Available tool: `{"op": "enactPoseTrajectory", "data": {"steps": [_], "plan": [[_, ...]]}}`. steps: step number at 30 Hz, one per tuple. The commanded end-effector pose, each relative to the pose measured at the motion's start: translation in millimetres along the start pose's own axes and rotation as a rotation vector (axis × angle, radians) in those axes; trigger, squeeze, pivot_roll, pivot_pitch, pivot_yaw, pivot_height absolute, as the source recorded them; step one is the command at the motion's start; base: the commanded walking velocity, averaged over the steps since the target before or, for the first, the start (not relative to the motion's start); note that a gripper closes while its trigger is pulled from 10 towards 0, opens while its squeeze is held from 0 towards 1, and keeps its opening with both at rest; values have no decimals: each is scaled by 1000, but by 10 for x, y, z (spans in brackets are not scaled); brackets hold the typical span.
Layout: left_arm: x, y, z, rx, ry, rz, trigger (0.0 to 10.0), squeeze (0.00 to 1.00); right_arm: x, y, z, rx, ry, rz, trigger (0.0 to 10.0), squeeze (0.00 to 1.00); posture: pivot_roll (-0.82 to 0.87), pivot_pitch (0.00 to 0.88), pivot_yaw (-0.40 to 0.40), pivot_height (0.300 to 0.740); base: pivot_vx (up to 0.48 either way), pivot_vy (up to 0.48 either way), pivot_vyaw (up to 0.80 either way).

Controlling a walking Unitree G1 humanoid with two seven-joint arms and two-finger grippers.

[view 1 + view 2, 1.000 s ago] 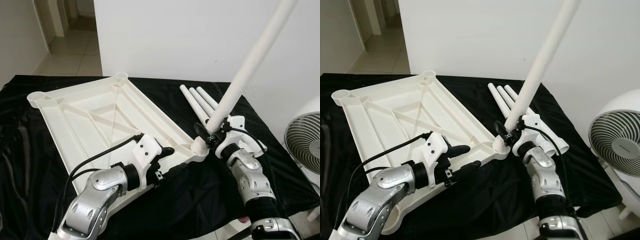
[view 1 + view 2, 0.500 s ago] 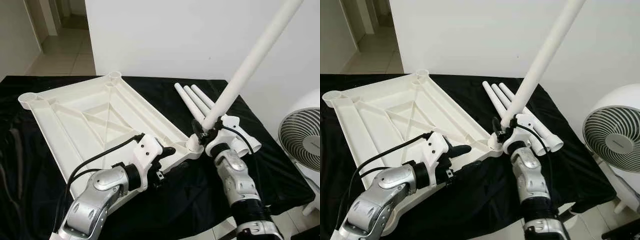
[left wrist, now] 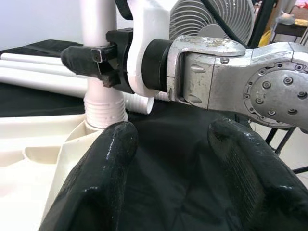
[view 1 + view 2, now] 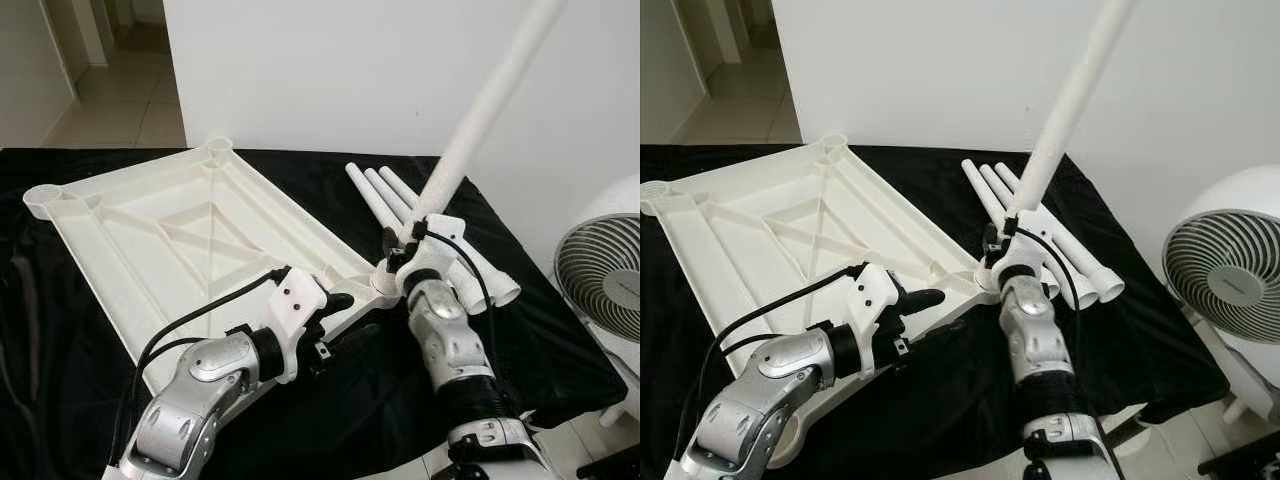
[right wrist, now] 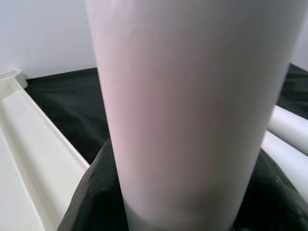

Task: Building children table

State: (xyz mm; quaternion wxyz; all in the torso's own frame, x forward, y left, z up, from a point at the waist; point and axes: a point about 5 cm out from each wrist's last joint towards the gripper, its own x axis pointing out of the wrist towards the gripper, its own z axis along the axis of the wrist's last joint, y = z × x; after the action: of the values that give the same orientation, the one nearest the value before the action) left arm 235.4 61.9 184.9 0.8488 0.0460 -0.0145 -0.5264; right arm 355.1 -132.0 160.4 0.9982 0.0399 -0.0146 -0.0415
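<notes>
The right gripper [image 4: 400, 252] pinches the first leg [image 4: 478, 115] into the tabletop's [image 4: 160, 240] near-right corner; three legs [image 4: 395, 200] wait; left gripper [image 4: 330, 315] spread

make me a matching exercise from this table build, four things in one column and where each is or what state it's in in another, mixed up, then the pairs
Things:
1. tabletop
2. held leg
3. spare legs
4. fan

Places or states:
A. standing off the black cloth, on the robot's right
B. lying side by side on the cloth
C. upside down, ribbed underside facing up
D. tilted, lower end at a corner socket, gripped by the right gripper

Pairs: 1-C, 2-D, 3-B, 4-A
</notes>
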Motion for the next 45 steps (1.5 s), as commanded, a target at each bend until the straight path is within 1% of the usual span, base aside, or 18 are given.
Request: {"op": "enactPoseTrajectory", "data": {"steps": [1,7,8,10,11,12,13,14,17,18,19,20,21,23,36,37,41,45], "plan": [[6,12,1,-2,4,84,10000,0,-80,-127,-351,-46,155,-109,10000,0,36,62,-76,740,0,0,0],[10,10,4,-2,0,87,10000,0,-109,-57,-345,-54,141,-105,10000,0,36,60,-78,740,0,0,0],[13,11,7,-3,-2,87,10000,0,-131,-12,-350,-68,132,-74,10000,0,36,60,-78,740,0,0,0],[22,16,22,-2,-8,88,10000,0,-183,66,-298,-82,57,20,10000,0,35,59,-76,740,0,0,0],[22,16,22,-2,-8,88,10000,0,-183,66,-298,-82,57,20,10000,0,35,59,-76,740,0,0,0],[35,20,33,-4,-12,88,10000,0,-211,117,-237,-28,18,86,10000,0,35,59,-76,740,0,0,0],[35,20,33,-4,-12,88,10000,0,-211,117,-237,-28,18,86,10000,0,35,59,-76,740,0,0,0],[44,22,41,-5,-15,88,10000,0,-229,151,-191,12,-7,121,10000,0,35,59,-76,740,0,0,0],[77,20,69,-10,-29,83,10000,0,-243,178,-72,24,-51,154,10000,0,31,61,-71,740,0,0,0],[100,22,86,-8,-35,76,10000,0,-232,175,-1,-10,-73,158,10000,0,27,61,-68,740,0,0,0],[100,22,86,-8,-35,76,10000,0,-232,175,-1,-10,-73,158,10000,0,27,61,-68,740,0,0,0],[131,26,106,-7,-42,67,10000,0,-213,181,85,-63,-87,178,10000,0,25,60,-68,740,0,0,0],[131,26,106,-7,-42,67,10000,0,-213,181,85,-63,-87,178,10000,0,25,60,-68,740,0,0,0],[188,38,148,3,-53,44,10000,0,-170,185,256,-127,-113,221,10000,0,24,57,-67,740,0,0,0],[279,141,255,38,-71,38,10000,0,-96,134,529,-154,-130,294,10000,0,26,38,-62,740,0,0,0],[308,164,286,32,-85,34,10000,1000,-81,98,545,-170,-132,303,10000,0,28,31,-52,740,0,0,0],[354,190,351,4,-112,17,10000,1000,-91,34,522,-208,-134,337,10000,0,32,28,-42,740,0,0,0],[377,236,392,23,-111,40,10000,1000,-125,13,502,-238,-132,391,10000,0,33,27,-38,740,0,0,0]]}}
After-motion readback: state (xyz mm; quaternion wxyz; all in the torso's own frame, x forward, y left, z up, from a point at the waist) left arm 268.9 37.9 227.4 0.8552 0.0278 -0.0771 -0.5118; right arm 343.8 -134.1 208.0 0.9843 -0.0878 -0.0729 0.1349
